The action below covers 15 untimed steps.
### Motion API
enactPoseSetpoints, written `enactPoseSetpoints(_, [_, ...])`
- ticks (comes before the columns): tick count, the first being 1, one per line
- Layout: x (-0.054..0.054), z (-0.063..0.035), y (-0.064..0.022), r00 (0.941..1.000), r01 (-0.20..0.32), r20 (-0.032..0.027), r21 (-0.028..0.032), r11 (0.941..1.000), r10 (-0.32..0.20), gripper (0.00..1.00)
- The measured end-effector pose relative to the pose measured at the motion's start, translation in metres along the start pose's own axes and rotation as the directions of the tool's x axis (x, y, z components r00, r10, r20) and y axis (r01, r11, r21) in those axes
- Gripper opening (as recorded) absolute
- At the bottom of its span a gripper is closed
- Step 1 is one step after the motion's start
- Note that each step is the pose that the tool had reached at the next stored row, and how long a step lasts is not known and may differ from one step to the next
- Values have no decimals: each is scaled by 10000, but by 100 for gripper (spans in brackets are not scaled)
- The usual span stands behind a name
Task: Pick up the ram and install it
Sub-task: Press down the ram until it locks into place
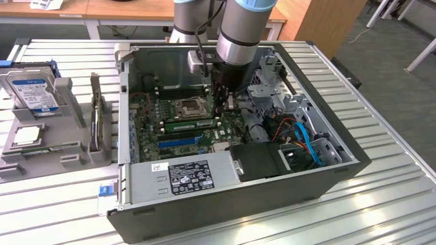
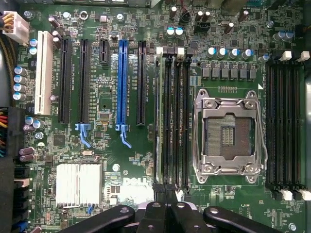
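1. The ram (image 1: 192, 123) is a long, narrow green stick, standing on edge in a memory slot right beside the processor socket (image 1: 188, 107).
2. From above, the ram (image 2: 159, 116) shows only its thin top edge, running alongside that socket.

Motherboard (image 2: 126, 160), wrist view: white "DELL" lettering printed on the green board, at about 3 o'clock from the silver heatsink (image 2: 78, 183). Power supply (image 1: 178, 176), exterior view: black label with white print and a small white sticker, both illegible. Hard drive (image 1: 30, 92): blue-and-white label at 9 o'clock from the case, unreadable.
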<state>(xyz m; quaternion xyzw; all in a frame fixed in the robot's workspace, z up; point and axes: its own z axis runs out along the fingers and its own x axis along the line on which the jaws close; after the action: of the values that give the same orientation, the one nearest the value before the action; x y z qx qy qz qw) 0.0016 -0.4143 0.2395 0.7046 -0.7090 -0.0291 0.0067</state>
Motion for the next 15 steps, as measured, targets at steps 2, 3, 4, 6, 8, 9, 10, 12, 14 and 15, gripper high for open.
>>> enactPoseSetpoints(2, [0, 0, 1, 10000, -1, 0, 0, 10000, 1, 10])
enactPoseSetpoints(3, [0, 1, 0, 10000, -2, -1, -1, 10000, 2, 10])
enactPoseSetpoints(4, [-1, 7, 0, 10000, -1, 1, 1, 10000, 1, 10])
enactPoseSetpoints(6, [0, 23, -1, 10000, -1, 0, 3, 10000, 1, 10])
enactPoseSetpoints(8, [1, 39, -2, 10000, -1, 0, 4, 10000, 1, 10])
enactPoseSetpoints(9, [1, 48, -2, 10000, -1, 0, 4, 10000, 1, 10])
enactPoseSetpoints(10, [2, 56, -2, 10000, -1, 0, 4, 10000, 1, 10])
enactPoseSetpoints(12, [2, 74, -3, 10000, -1, 0, 4, 10000, 1, 10])
enactPoseSetpoints(14, [2, 90, -4, 10000, -1, 1, 5, 10000, 1, 10])
enactPoseSetpoints(15, [3, 96, -4, 10000, -1, 0, 5, 10000, 1, 10])
